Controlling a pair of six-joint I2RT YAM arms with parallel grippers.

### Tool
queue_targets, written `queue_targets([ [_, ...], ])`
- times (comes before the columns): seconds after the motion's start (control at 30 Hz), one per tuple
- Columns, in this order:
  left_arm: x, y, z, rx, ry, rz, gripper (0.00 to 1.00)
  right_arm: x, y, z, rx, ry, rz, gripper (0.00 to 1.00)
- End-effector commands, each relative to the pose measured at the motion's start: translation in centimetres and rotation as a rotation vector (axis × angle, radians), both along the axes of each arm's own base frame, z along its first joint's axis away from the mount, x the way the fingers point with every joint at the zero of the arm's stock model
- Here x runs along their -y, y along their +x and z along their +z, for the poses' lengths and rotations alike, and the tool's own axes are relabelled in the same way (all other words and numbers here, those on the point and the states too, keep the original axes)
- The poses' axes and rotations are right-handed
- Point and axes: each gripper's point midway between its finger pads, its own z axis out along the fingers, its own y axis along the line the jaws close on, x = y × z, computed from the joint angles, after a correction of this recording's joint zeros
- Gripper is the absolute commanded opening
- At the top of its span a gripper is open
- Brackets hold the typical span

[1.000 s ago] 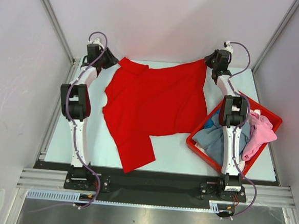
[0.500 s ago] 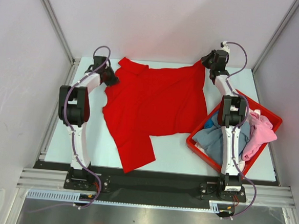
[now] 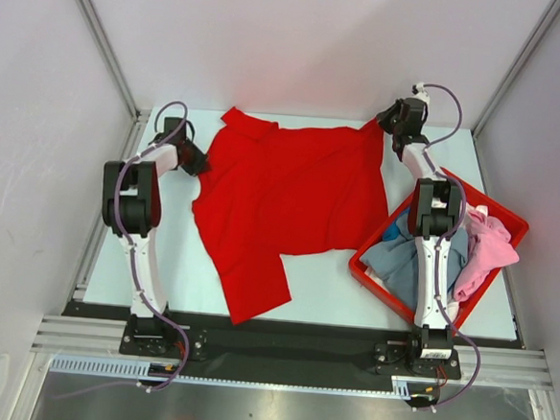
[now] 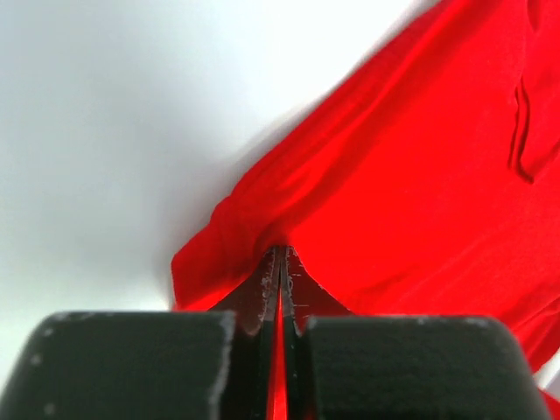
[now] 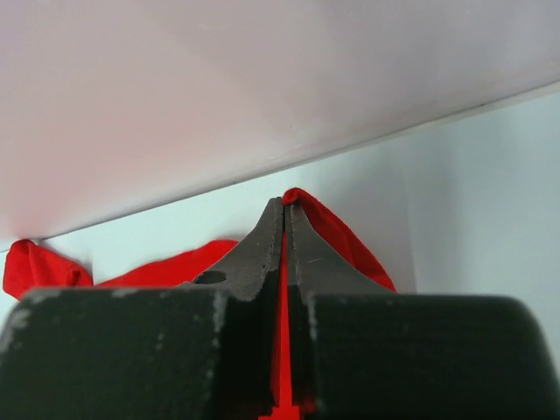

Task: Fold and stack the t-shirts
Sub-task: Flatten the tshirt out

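- Red t-shirt (image 3: 291, 196) lies flat; I see left gripper (image 4: 280, 255) and right gripper (image 5: 284, 206) each clamped on its edge.
- Bin (image 3: 512, 220) of shirts (image 3: 489, 252) sits under right arm (image 3: 436, 250).

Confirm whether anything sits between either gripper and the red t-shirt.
Nothing visible does. The left gripper is shut on the red t-shirt at its left edge, and the right gripper is shut on its far right corner. The red bin sits off to the right, clear of both grips.
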Motion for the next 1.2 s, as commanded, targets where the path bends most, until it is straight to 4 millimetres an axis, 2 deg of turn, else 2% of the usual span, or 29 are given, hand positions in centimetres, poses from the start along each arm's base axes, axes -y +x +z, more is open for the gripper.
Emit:
queue_targets([
  [0.0,-3.6,-2.3,-2.3,-0.124,0.008,0.142,0.01,-0.9,0.0,5.2,0.090,0.002,0.015,0.00],
  [0.1,-6.1,-3.0,-1.8,-0.127,0.051,0.175,0.00,-1.7,-0.4,5.0,0.072,0.009,0.026,0.00],
  [0.13,-7.1,-3.8,-2.0,-0.140,0.065,0.189,0.00,-2.0,-0.5,5.1,0.070,0.017,0.029,0.00],
  [0.17,-8.0,-4.2,-1.0,-0.127,0.088,0.204,0.00,-2.3,-0.7,5.1,0.069,0.017,0.032,0.00],
  [0.2,-8.5,-4.8,-0.8,-0.129,0.099,0.200,0.00,-2.6,-1.0,5.1,0.062,0.012,0.033,0.00],
  [0.23,-9.5,-6.3,-1.6,-0.157,0.100,0.209,0.00,-3.2,-1.2,4.9,0.054,0.010,0.039,0.00],
  [0.27,-9.8,-5.6,-1.1,-0.101,0.086,0.191,0.00,-3.4,-1.4,4.8,0.048,0.013,0.043,0.00],
  [0.33,-11.0,-6.4,-0.3,-0.117,0.118,0.203,0.00,-3.8,-1.9,4.4,0.033,0.020,0.045,0.00],
  [0.43,-10.2,-5.5,1.5,-0.061,0.138,0.097,0.01,-3.9,-2.1,4.3,0.029,0.020,0.047,0.00],
  [0.53,-9.0,-4.1,3.5,0.030,0.124,0.047,0.11,-4.0,-2.0,4.0,0.025,0.028,0.053,0.00],
  [0.57,-8.5,-3.7,4.2,0.056,0.127,0.030,0.15,-4.2,-1.9,4.4,0.034,0.028,0.064,0.00],
  [0.6,-7.9,-3.3,4.8,0.085,0.128,0.010,0.24,-4.1,-1.7,4.6,0.037,0.031,0.065,0.00],
  [0.63,-6.5,-2.3,6.0,0.135,0.131,-0.027,0.28,-4.0,-1.6,4.6,0.034,0.030,0.067,0.00],
  [0.7,-5.0,-1.5,6.9,0.167,0.139,-0.070,0.36,-4.0,-1.1,4.4,0.044,0.039,0.073,0.00],
  [0.77,-2.9,0.0,8.2,0.230,0.134,-0.114,0.41,-4.1,-0.6,3.9,0.053,0.056,0.085,0.00],
  [0.8,-2.0,1.2,9.4,0.297,0.137,-0.129,0.51,-4.2,-0.4,4.0,0.059,0.061,0.086,0.00],
  [0.83,-1.5,1.3,9.4,0.299,0.129,-0.138,0.58,-4.0,-0.2,3.8,0.060,0.063,0.087,0.00],
  [0.87,-0.8,2.8,11.2,0.394,0.114,-0.168,0.66,-4.2,0.0,3.8,0.070,0.068,0.092,0.00],
  [0.9,-0.3,3.8,10.6,0.414,0.090,-0.192,0.78,-4.3,0.1,3.6,0.076,0.070,0.108,0.00],
  [0.93,-0.3,6.0,13.5,0.498,0.086,-0.212,0.80,-4.0,0.2,3.5,0.080,0.073,0.106,0.00],
  [0.97,0.2,7.1,14.0,0.532,0.074,-0.271,0.82,-3.9,0.3,3.8,0.095,0.075,0.112,0.00],
  [1.0,0.1,8.5,11.8,0.515,0.069,-0.300,0.84,-3.5,0.4,3.5,0.097,0.075,0.111,0.00],
  [1.03,-0.2,10.9,14.7,0.587,0.086,-0.330,0.83,-2.9,0.6,3.7,0.110,0.077,0.105,0.00],
  [1.07,-0.6,12.0,14.9,0.604,0.113,-0.370,0.82,-2.7,0.6,3.9,0.113,0.094,0.108,0.00],
  [1.1,-0.4,13.2,11.3,0.567,0.090,-0.415,0.77,-2.5,0.6,3.7,0.114,0.099,0.107,0.00],
  [1.13,-0.9,14.8,14.9,0.641,0.119,-0.438,0.76,-2.1,0.7,3.8,0.117,0.103,0.100,0.00],
  [1.17,-1.0,15.4,15.1,0.662,0.127,-0.461,0.75,-2.0,0.7,3.7,0.118,0.104,0.100,0.00],
])
